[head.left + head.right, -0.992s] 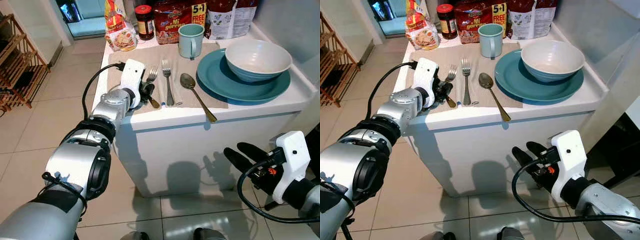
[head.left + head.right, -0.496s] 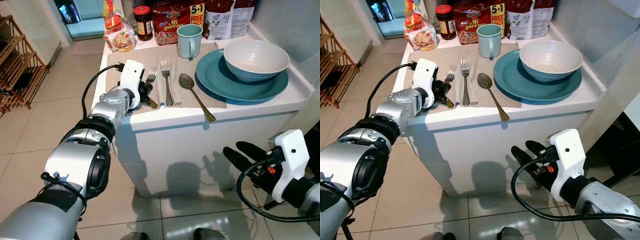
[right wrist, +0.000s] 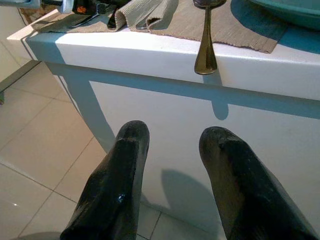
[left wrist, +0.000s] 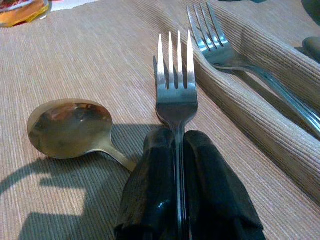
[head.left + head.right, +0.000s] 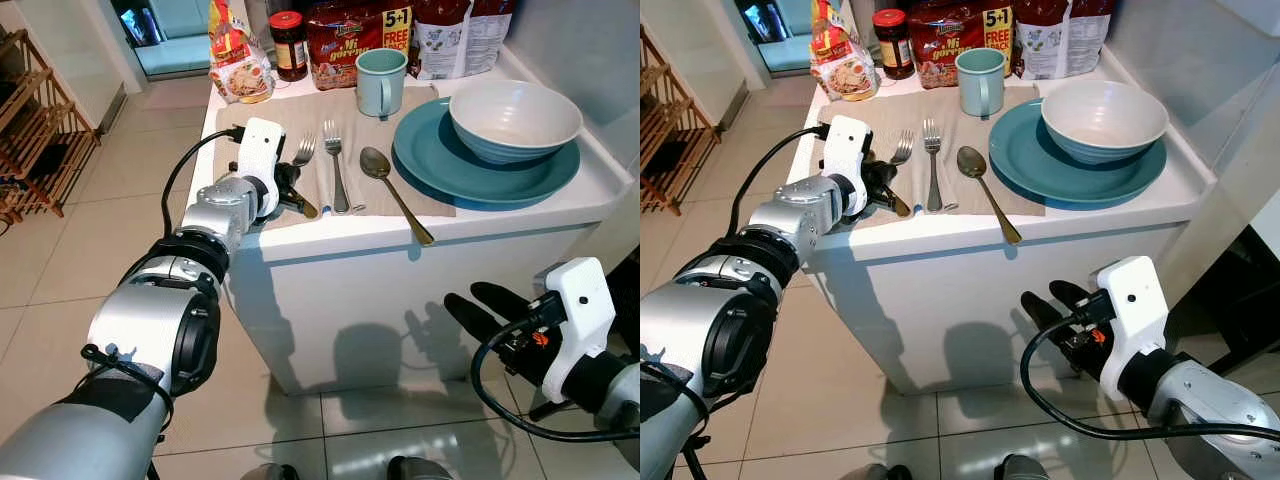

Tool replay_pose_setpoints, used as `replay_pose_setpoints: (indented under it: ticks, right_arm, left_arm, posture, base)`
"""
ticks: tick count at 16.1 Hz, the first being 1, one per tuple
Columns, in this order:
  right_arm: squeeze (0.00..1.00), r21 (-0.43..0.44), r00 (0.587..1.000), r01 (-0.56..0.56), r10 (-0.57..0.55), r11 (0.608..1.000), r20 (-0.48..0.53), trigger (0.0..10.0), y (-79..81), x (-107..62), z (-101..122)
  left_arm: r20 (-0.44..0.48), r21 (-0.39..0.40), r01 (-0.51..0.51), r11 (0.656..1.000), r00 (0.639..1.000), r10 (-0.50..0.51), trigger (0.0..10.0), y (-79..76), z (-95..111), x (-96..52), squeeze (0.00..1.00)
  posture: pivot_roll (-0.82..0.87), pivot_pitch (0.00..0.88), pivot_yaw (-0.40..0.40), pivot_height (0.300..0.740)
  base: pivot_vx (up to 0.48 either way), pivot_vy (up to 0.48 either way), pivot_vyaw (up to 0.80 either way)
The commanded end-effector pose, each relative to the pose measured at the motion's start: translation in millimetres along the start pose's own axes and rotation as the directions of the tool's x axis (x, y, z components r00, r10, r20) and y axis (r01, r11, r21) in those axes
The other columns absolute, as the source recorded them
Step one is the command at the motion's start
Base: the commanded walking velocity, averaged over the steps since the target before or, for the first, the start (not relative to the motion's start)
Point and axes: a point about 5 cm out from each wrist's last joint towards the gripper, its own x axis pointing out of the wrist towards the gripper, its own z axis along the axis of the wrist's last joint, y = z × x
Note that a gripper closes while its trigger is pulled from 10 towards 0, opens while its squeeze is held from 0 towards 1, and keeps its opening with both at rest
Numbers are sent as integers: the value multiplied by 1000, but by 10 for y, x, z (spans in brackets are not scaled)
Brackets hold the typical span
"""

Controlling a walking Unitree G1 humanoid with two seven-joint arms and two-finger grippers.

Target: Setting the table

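A silver fork (image 4: 175, 85) lies on the beige placemat (image 5: 262, 115) at the table's front left, tines pointing away from me. My left gripper (image 5: 291, 188) is shut on its handle, fingers (image 4: 155, 165) pressed to both sides. A small gold spoon (image 4: 70, 127) lies on the mat right beside them. A second fork (image 5: 335, 165) and a long gold spoon (image 5: 395, 190) lie further right. Beyond them are a blue plate (image 5: 425, 165) holding a white bowl (image 5: 515, 115), and a teal mug (image 5: 381, 80). My right gripper (image 5: 468, 297) hangs open, low before the table's white front.
Snack bags (image 5: 350, 35), a jar (image 5: 290, 45) and a packet (image 5: 238, 65) stand along the table's back edge. A wall borders the table's right side. A wooden rack (image 5: 35, 130) stands at far left on the tiled floor (image 5: 90, 240).
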Motion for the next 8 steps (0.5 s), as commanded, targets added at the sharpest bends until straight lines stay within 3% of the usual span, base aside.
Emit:
replay_pose_setpoints:
  ticks: [1,8]
  right_arm:
    - [0,-1,1000,-5,5,1000,-13,10000,7,-3,-15]
    - [0,4,999,25,-25,1000,34,10000,-20,24,31]
  left_arm:
    - [-40,29,8,1000,999,-7,0,-3,-61,-2,0]
    - [96,-90,18,996,995,-9,0,33,231,-10,0]
  posture:
    - [-315,86,129,740]
    - [-304,75,135,740]
  base:
    - [0,0,0]
    - [0,0,0]
